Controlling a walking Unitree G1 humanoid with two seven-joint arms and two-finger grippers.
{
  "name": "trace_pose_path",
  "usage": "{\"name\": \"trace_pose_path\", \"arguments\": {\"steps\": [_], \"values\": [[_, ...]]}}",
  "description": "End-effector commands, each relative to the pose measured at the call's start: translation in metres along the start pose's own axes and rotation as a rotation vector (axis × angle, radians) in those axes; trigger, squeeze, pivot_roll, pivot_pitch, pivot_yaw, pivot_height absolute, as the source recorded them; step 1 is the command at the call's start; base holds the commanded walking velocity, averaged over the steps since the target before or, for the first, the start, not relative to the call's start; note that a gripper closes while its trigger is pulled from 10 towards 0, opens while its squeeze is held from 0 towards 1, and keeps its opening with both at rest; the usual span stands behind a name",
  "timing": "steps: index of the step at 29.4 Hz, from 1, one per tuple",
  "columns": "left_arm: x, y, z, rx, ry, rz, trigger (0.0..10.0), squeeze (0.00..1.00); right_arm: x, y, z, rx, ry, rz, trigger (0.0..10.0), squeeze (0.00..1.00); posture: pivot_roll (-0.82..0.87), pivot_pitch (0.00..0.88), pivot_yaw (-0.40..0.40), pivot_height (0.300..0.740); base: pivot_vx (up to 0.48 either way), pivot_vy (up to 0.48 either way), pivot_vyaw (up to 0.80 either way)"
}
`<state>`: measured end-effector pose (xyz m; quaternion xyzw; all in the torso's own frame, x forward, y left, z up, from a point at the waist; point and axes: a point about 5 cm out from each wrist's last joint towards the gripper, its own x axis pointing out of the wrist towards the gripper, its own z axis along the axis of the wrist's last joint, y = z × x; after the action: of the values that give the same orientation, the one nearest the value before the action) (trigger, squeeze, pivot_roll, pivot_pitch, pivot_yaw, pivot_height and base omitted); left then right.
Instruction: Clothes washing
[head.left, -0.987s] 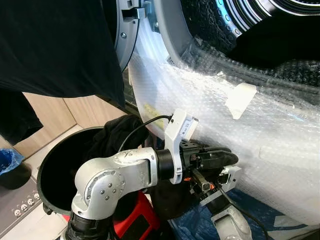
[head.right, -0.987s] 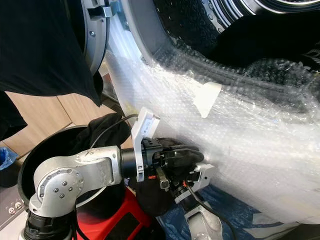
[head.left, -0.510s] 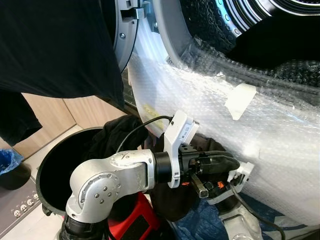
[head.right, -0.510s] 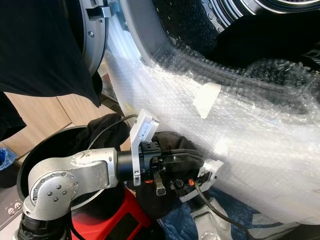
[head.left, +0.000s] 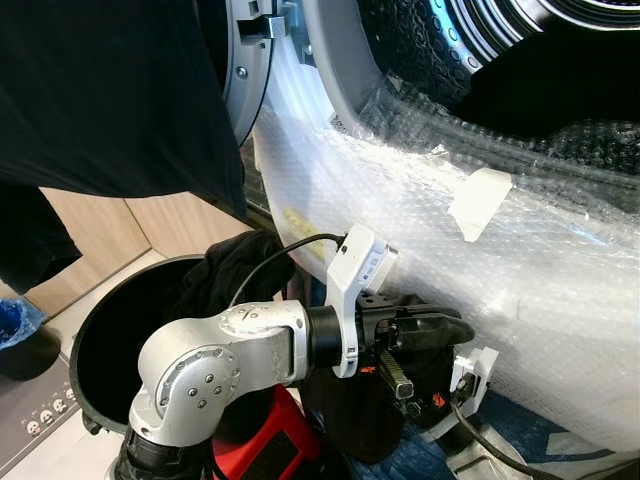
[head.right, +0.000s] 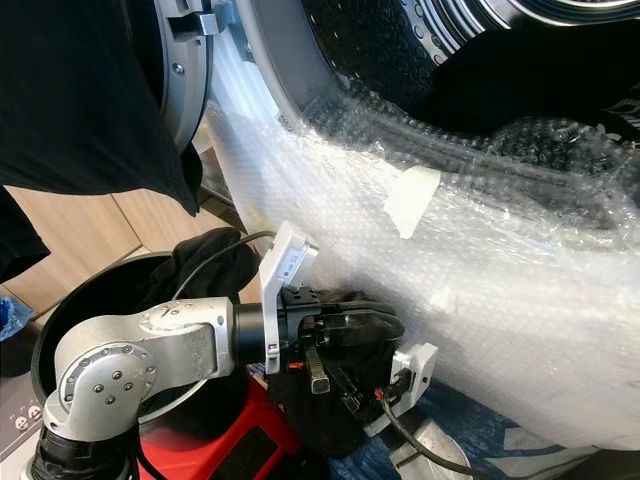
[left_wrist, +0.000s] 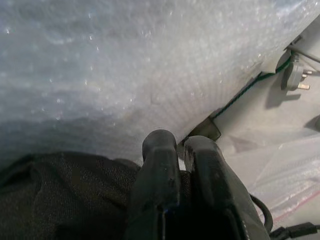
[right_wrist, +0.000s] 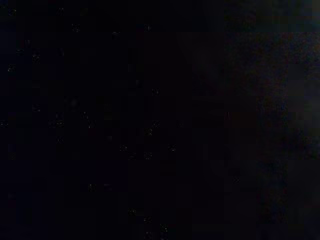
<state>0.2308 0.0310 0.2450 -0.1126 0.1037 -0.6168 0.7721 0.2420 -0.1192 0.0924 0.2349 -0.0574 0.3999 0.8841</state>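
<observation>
The left gripper (head.left: 440, 330) is extended forward from the silver left arm (head.left: 215, 365), low in front of the washing machine. In the left wrist view its two black fingers (left_wrist: 160, 165) are pressed close together, clenched on a dark garment (left_wrist: 60, 195) whose black fabric bunches beneath and beside them. From the head views, that dark garment (head.left: 375, 410) hangs below the gripper, between the arm and the machine's front panel.

The right gripper (head.left: 440, 395) sits just below and beside the left one, largely covered by the hanging cloth; its white wrist-camera bracket (head.left: 478, 368) and a trailing black cable are visible. Whether its fingers are open or closed cannot be told. The right wrist view is almost wholly dark and yields nothing legible.

The front of the washing machine is wrapped in bubble wrap (head.left: 560, 300), with a white tape tab (head.left: 480, 198) stuck on its upper part. Above it, the drum opening (head.left: 540, 60) stands open and dark. The machine's door (head.left: 250, 60) is swung open at the robot's left, near the top edge of the view.

A round black laundry basket (head.left: 105, 330) stands on the floor beside the left arm, with more dark clothing (head.left: 235, 265) draped over its far rim. A large black cloth (head.left: 100, 100) hangs across the upper left. A red object (head.left: 275, 435) lies beneath the left arm.
</observation>
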Motion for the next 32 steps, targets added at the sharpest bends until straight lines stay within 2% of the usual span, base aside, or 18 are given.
{"name": "trace_pose_path", "arguments": {"steps": [1, 9, 10, 11, 12, 14, 15, 19, 21, 23, 25, 26, 31, 32], "values": [[-0.002, -0.008, -0.004, 0.014, 0.023, -0.031, 10.0, 0.0, 0.002, 0.001, 0.001, -0.004, -0.013, 0.011, 0.0, 0.0, 0.11, 0.128, 0.056, 0.74, 0.0, 0.0, 0.0], [-0.008, -0.01, -0.005, 0.048, 0.035, -0.024, 10.0, 0.0, 0.008, 0.008, -0.005, 0.028, -0.016, 0.062, 0.0, 0.0, 0.13, 0.107, 0.06, 0.74, 0.0, 0.0, 0.0], [-0.008, -0.01, -0.005, 0.048, 0.038, -0.021, 10.0, 0.55, 0.008, 0.008, -0.005, 0.031, -0.016, 0.063, 0.0, 0.0, 0.13, 0.107, 0.06, 0.74, 0.0, 0.0, 0.0], [-0.009, -0.01, -0.006, 0.048, 0.041, -0.02, 10.0, 1.0, 0.009, 0.008, -0.006, 0.032, -0.016, 0.064, 0.0, 0.0, 0.13, 0.104, 0.061, 0.74, 0.0, 0.0, 0.0], [-0.01, -0.01, -0.007, 0.065, 0.053, -0.015, 10.0, 1.0, 0.009, 0.009, -0.007, 0.035, -0.016, 0.066, 0.0, 0.0, 0.13, 0.099, 0.062, 0.74, 0.0, 0.0, 0.0], [-0.018, -0.004, -0.011, 0.207, 0.13, 0.037, 10.0, 1.0, 0.009, 0.01, -0.009, 0.045, -0.017, 0.077, 0.0, 0.0, 0.13, 0.09, 0.063, 0.74, 0.0, 0.0, 0.0], [-0.02, -0.003, -0.012, 0.221, 0.14, 0.04, 10.0, 1.0, 0.009, 0.011, -0.009, 0.045, -0.016, 0.079, 0.0, 0.0, 0.13, 0.089, 0.063, 0.74, 0.0, 0.0, 0.0], [-0.028, 0.005, -0.012, 0.235, 0.161, 0.105, 10.0, 1.0, 0.007, 0.011, -0.011, 0.049, -0.009, 0.081, 0.0, 0.0, 0.13, 0.081, 0.059, 0.74, 0.0, 0.0, 0.0], [-0.037, 0.017, -0.011, 0.262, 0.216, 0.219, 10.0, 1.0, 0.005, 0.01, -0.012, 0.05, 0.004, 0.082, 0.0, 0.0, 0.14, 0.073, 0.059, 0.74, 0.0, 0.0, 0.0], [-0.041, 0.022, -0.008, 0.251, 0.201, 0.262, 10.0, 1.0, 0.005, 0.009, -0.013, 0.049, 0.007, 0.081, 0.0, 0.0, 0.14, 0.074, 0.06, 0.74, 0.0, 0.0, 0.0], [-0.047, 0.017, -0.002, 0.324, 0.194, 0.225, 10.0, 1.0, 0.004, 0.007, -0.012, 0.046, 0.01, 0.083, 0.0, 0.0, 0.14, 0.084, 0.058, 0.74, 0.0, 0.0, 0.0], [-0.048, 0.017, 0.0, 0.33, 0.185, 0.221, 10.0, 1.0, 0.004, 0.007, -0.012, 0.046, 0.011, 0.084, 0.0, 0.0, 0.14, 0.084, 0.058, 0.74, 0.0, 0.0, 0.0], [-0.057, 0.017, 0.005, 0.313, 0.151, 0.242, 10.0, 1.0, 0.002, 0.006, -0.014, 0.046, 0.028, 0.087, 0.0, 0.0, 0.15, 0.086, 0.054, 0.74, 0.0, 0.0, 0.0], [-0.062, 0.017, 0.007, 0.303, 0.133, 0.263, 10.0, 1.0, 0.001, 0.008, -0.015, 0.05, 0.036, 0.1, 0.0, 0.0, 0.15, 0.09, 0.055, 0.74, 0.0, 0.0, 0.0]]}}
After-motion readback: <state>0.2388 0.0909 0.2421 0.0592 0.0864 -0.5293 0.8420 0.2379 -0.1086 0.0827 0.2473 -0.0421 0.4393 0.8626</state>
